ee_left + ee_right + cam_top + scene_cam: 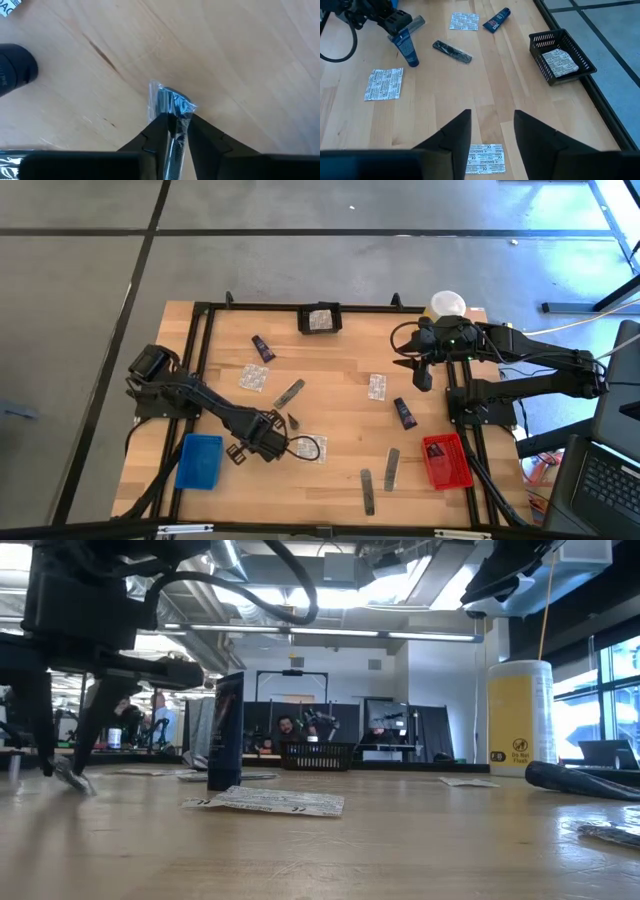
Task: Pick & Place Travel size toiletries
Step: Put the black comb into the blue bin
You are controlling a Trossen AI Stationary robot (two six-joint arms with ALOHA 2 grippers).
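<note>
The left gripper (288, 423) sits low over the wooden table (330, 380), near its 7 o'clock area, its two dark fingers (159, 131) closed on a slim stick in clear crinkled wrapping (171, 107) — the wrapped end pokes out just past the fingertips, against the wood. A square silvery-white foil sachet (311, 448) lies just beside that gripper at its 4 o'clock, and the blue rectangular tray (199, 461) lies near at its 8 o'clock.

The right gripper (418, 367) hovers at the table's 2 o'clock side, fingers apart and holding nothing — a white printed sachet (485, 159) lies on the wood right below the gap. A short dark purple-black tube (405, 413) rests near at its 6 o'clock. Another sachet lies in the small black mesh basket (320, 319) at the table's 12 o'clock edge.
</note>
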